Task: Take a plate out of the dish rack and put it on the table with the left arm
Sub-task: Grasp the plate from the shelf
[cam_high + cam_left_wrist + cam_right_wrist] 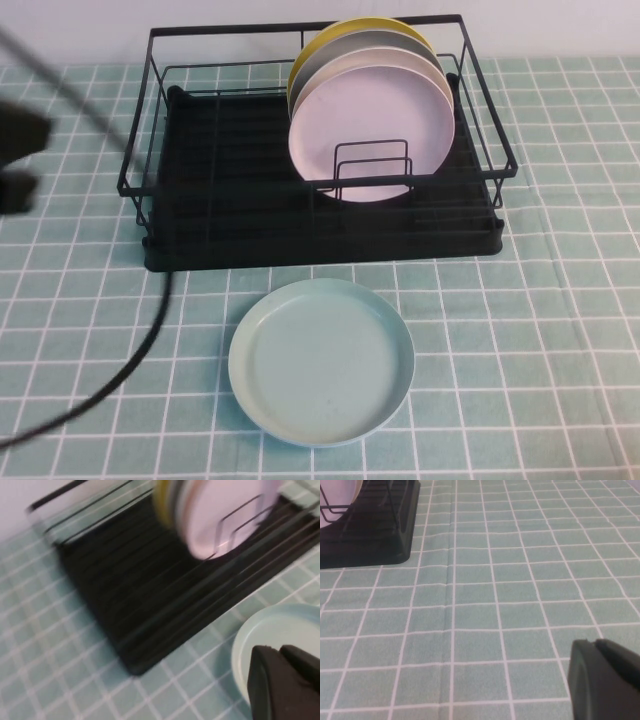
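The pale pink plate [375,120] stands on edge at the front of a row of plates in the right half of the black wire dish rack [250,200], behind a wire divider. My left gripper [15,165] is a dark blur at the far left, level with the rack's left end and well clear of the plate. In the left wrist view its fingers are together and empty [279,650], over the table, with the pink plate [220,515] and rack [150,595] beyond. My right gripper [595,642] is shut and empty, low over the mint-green grid table [495,605].
A light blue-green plate [322,362] lies flat on the table in front of the rack, also in the left wrist view [280,625]. White, grey and yellow plates stand behind the pink one. A black cable [140,350] crosses the table's left front. The rack's corner [375,535] shows in the right wrist view.
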{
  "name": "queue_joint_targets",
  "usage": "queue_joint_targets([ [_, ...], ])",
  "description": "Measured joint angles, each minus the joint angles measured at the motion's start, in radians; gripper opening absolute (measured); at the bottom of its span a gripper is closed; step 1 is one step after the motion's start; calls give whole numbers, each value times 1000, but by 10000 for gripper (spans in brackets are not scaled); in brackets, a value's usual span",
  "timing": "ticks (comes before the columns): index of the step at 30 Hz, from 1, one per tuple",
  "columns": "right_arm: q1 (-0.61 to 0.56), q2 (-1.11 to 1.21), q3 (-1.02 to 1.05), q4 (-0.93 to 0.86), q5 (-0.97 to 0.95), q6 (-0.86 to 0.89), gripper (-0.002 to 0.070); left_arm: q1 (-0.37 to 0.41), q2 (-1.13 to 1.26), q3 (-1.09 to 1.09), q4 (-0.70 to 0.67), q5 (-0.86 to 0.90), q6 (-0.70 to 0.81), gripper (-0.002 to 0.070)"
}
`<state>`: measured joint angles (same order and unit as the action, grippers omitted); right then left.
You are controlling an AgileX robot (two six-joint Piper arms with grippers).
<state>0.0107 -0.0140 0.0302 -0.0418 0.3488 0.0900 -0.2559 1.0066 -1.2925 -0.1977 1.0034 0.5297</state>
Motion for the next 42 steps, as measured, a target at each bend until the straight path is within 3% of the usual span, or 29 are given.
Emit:
queue_joint_targets([
  [7,0,0,0,0,0,0,-18,-114,339,-198,-44,0,160,-3],
  [10,0,0,0,0,0,0,-18,-146,455,-265,-46,-8,196,39],
  [13,0,0,0,0,0,0,-18,-154,553,-327,-61,-43,207,165],
  [17,0,0,0,0,0,0,-18,-154,641,-376,-64,-141,216,393],
  [19,0,0,0,0,0,0,-18,-154,674,-380,-67,-201,216,439],
  [22,0,0,0,0,0,0,-18,-156,724,-380,-82,-295,234,440],
  [28,0,0,0,0,0,0,-18,-156,809,-380,-225,-409,356,353],
  [34,0,0,0,0,0,0,-18,-163,849,-381,-441,-421,596,334],
  [37,0,0,0,0,0,0,-18,-166,860,-382,-500,-421,730,334],
  [42,0,0,0,0,0,0,-18,-172,894,-382,-548,-433,805,334],
])
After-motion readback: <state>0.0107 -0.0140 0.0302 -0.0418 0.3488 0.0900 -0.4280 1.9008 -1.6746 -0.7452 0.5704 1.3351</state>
